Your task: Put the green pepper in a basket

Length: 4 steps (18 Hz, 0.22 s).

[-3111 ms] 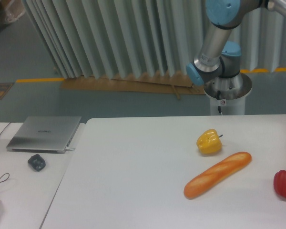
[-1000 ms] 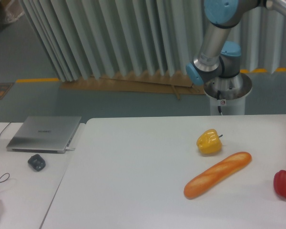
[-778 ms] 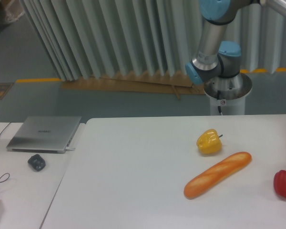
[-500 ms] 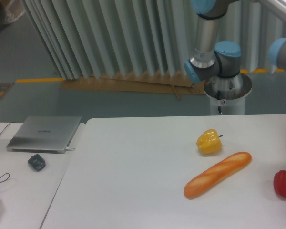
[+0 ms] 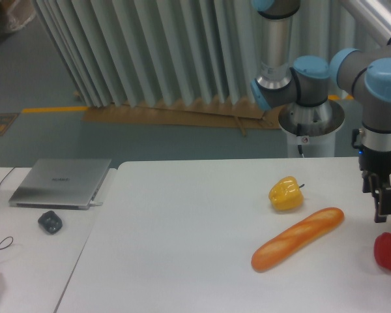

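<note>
**Gripper raised at the table's right edge, green pepper out of sight**

Camera view from the fixed position gives us the white rectangular table (image 5: 182, 261) as our landmark. On its right half lies a long orange-brown plastic baguette (image 5: 298, 238), slanting from lower left to upper right. Just beyond the baguette's upper end, apart from it, sits a glossy yellow bell pepper (image 5: 286, 193). To the baguette's right, at the frame edge, we see a glossy red bell pepper (image 5: 388, 250).

Our black two-finger gripper (image 5: 382, 201) hangs pointing down over the table's right edge, above the red pepper and not touching it. Its jaws stand open, and nothing is between them.

We find neither the green pepper nor a basket anywhere in this view.

Left of the table, on a second white surface, rest a closed silver laptop (image 5: 60, 182) and a small dark grey mouse (image 5: 50, 222).
</note>
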Motion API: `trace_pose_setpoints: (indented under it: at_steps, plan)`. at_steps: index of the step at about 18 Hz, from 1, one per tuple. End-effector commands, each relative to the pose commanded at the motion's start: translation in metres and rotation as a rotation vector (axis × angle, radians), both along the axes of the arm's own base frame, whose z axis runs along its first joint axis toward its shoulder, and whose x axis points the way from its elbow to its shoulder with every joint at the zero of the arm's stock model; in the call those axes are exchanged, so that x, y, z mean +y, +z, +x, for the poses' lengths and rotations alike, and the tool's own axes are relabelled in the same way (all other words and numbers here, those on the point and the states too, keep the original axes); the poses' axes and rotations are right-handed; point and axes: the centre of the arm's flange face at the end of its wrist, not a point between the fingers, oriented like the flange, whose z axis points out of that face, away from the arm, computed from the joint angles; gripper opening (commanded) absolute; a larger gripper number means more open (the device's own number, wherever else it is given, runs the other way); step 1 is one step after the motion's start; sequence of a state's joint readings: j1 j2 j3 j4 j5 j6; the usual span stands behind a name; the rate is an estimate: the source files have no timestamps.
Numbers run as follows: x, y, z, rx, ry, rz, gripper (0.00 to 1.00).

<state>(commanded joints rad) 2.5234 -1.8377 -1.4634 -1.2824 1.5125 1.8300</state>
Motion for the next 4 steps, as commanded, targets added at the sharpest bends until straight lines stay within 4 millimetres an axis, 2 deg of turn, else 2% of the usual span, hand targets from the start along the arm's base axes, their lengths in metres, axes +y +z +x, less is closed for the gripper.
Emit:
trace_pose_setpoints:
  at_steps: [4]
  plan:
    - [0.0002, 0.0006, -0.0021, 0.004, 0.0, 0.0, 1.0]
